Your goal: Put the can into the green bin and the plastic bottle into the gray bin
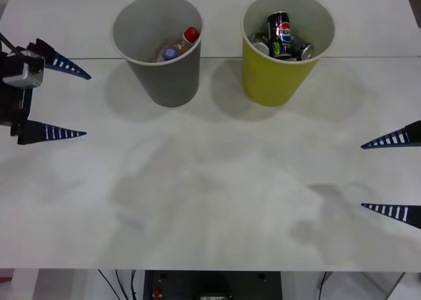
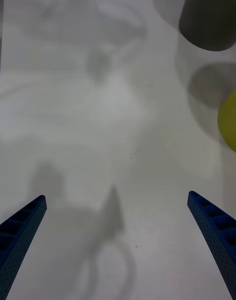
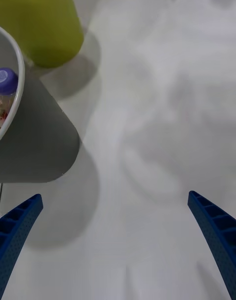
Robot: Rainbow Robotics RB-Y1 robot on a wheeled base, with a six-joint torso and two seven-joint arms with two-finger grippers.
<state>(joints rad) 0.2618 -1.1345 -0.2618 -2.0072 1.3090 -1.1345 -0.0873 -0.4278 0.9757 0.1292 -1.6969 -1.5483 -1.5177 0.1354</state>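
White table carries, left to right, the left gripper spread empty at the edge, the gray bin holding bottles, the green bin holding cans, and the right gripper likewise spread, suggesting sorting is done.

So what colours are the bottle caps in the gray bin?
One red cap, one purple cap, inside the gray bin; clearest in the front view.
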